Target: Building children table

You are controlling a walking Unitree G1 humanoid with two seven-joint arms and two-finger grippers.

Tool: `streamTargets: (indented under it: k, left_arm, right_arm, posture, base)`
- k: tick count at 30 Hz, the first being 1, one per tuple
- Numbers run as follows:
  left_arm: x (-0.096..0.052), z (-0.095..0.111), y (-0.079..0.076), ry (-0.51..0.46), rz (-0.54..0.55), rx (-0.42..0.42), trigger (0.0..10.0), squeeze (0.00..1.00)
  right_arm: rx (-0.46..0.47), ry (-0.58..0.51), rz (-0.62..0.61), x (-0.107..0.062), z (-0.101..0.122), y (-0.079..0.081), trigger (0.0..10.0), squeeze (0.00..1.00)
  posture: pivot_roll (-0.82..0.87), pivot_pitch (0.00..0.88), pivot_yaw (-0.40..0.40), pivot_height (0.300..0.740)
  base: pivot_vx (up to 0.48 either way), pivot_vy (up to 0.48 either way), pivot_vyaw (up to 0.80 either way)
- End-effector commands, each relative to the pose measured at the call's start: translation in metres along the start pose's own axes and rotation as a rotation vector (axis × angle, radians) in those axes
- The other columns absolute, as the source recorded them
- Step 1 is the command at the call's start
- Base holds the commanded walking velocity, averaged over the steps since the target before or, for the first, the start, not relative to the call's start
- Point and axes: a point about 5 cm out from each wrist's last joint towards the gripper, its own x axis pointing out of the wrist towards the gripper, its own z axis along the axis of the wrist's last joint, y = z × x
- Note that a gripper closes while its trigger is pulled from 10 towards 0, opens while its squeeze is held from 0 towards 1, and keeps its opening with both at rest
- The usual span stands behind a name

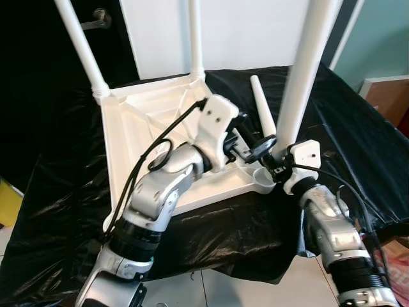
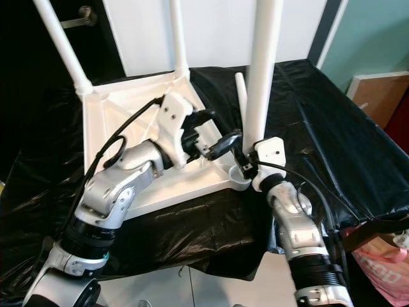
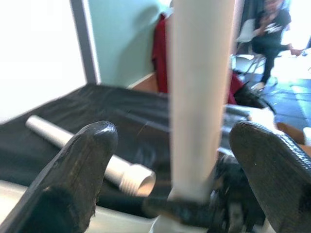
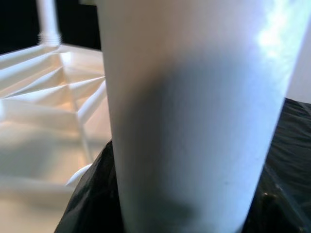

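Two grippers: both worked at the near corner of the upturned white tabletop (image 1: 137,121).
Right gripper (image 1: 276,161): clamped on the lower end of a white leg (image 1: 305,70), holding it upright just above the corner socket (image 1: 262,176); the leg crowded its wrist view.
Left gripper (image 3: 184,155): spread wide, fingertips still short of that same leg, not touching it.
Tabletop: upside down on a surface covered in black plastic sheet (image 1: 345,128), with two legs (image 1: 80,45) already standing in the far corners.
Spare leg (image 1: 262,105): lying loose on the sheet just beyond the socket.
Step, as judged: seating the third leg.
Doing it well: keep the leg plumb over the socket, lower until the threads meet, then turn without leaning; the left gripper could steady the shaft.
Risk: a tilted entry would probably cross-thread.
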Motion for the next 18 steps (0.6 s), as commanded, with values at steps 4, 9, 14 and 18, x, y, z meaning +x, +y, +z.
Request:
streamTargets:
  k: [4,9,14,18]
  left_arm:
    - [0.014,0.005,-0.019,-0.026,-0.219,0.024,10.0,0.0]
    - [0.023,0.009,-0.023,-0.039,-0.259,0.035,10.0,0.0]
    - [0.027,0.015,-0.024,-0.064,-0.307,-0.006,10.0,0.0]
    - [0.023,0.023,-0.025,-0.126,-0.39,-0.051,10.0,0.0]
  right_arm:
    - [-0.034,0.013,0.17,-0.001,0.006,0.006,10.0,0.0]
    - [-0.047,0.028,0.283,-0.001,0.011,0.006,10.0,0.0]
    - [0.013,0.059,0.383,-0.001,0.015,-0.001,10.0,0.0]
    - [0.064,0.114,0.511,-0.006,0.018,-0.014,10.0,0.0]
  posture:
    - [-0.12,0.0,-0.015,0.74]
    - [-0.12,0.0,-0.016,0.74]
    - [-0.13,0.0,-0.018,0.74]
    - [-0.14,0.002,-0.017,0.74]
  base:
    - [0.0,0.0,0.0]
    - [0.0,0.0,0.0]
    - [0.0,0.0,0.0]
    - [0.0,0.0,0.0]
